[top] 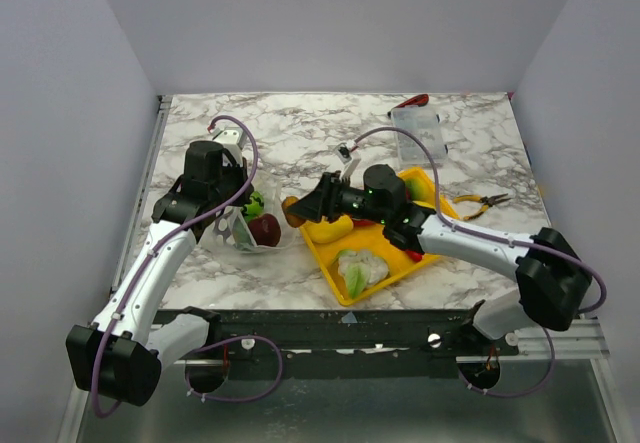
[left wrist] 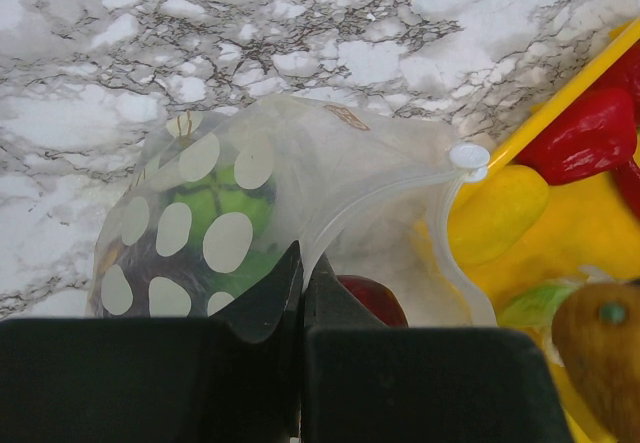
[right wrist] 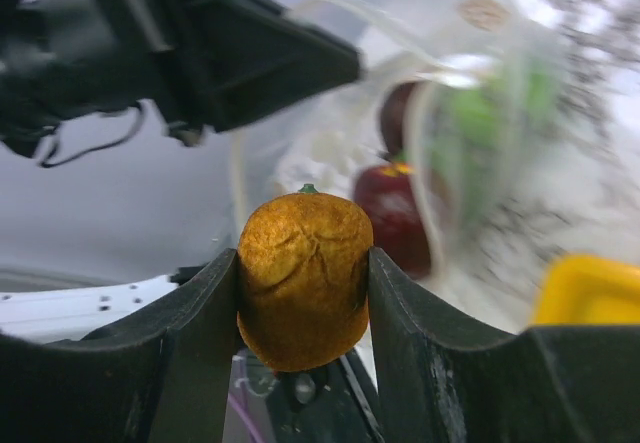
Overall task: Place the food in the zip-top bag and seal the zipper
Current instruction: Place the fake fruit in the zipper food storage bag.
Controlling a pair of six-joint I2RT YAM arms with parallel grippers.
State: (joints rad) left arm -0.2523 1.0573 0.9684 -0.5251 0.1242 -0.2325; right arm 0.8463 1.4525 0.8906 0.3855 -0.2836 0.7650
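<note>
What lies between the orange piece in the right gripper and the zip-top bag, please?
Only a sliver of bare table separates orange piece from zip-top bag in the top view.

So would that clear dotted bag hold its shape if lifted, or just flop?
Probably floppy: the bag creases and drapes where the left gripper pinches it. Likely light itself, but the green piece inside should make it sag.
</note>
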